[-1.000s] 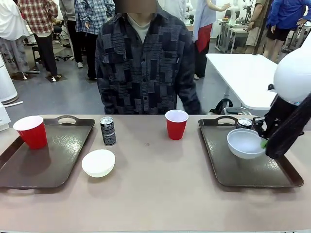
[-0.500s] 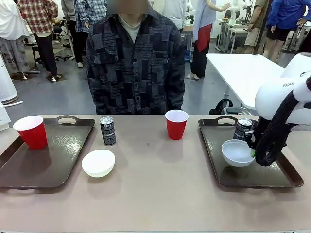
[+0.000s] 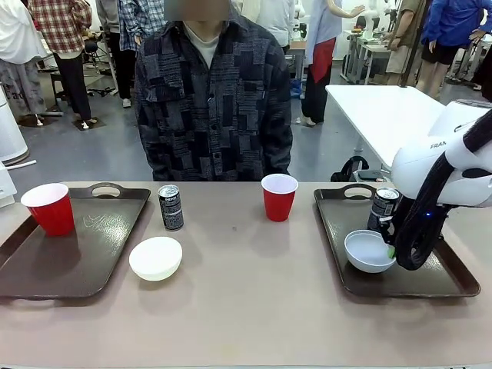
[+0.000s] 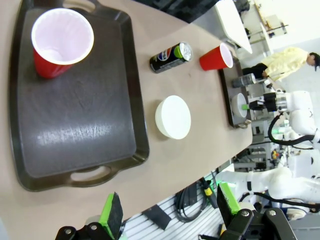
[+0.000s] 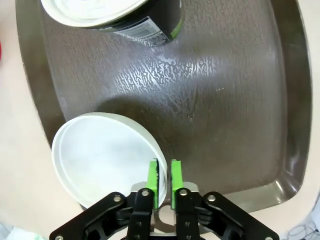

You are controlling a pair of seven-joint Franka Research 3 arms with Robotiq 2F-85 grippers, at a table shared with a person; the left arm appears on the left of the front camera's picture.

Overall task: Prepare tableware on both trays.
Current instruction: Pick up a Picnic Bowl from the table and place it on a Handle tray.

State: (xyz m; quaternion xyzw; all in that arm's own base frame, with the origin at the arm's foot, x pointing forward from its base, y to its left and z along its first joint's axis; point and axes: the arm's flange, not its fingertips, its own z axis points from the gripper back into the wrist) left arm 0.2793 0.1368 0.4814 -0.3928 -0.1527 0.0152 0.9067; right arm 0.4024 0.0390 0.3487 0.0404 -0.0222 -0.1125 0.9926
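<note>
My right gripper [image 3: 393,250] is shut on the rim of a white bowl [image 3: 368,250], held low on the right tray [image 3: 336,223]; whether it rests there is unclear. In the right wrist view the green pads [image 5: 153,178] pinch the bowl [image 5: 102,156] at its rim, and a dark can [image 5: 150,20] stands behind it on the tray [image 5: 225,100]. That can [image 3: 383,208] is upright. A red cup [image 3: 278,197], a second can [image 3: 171,207] and another bowl [image 3: 155,257] sit on the tabletop. The left tray [image 3: 84,250] holds a red cup [image 3: 50,208]. My left gripper [image 4: 170,210] hangs open off to the side of that tray [image 4: 85,115].
A person in a dark patchwork shirt [image 3: 215,100] stands at the far edge, hands out of sight. The tan tabletop [image 3: 254,300] lies between the trays. Other people and a white table [image 3: 384,115] are farther back.
My right arm has lowered the bowl and moved it left and toward me on the right tray. The person has shifted slightly to the left.
</note>
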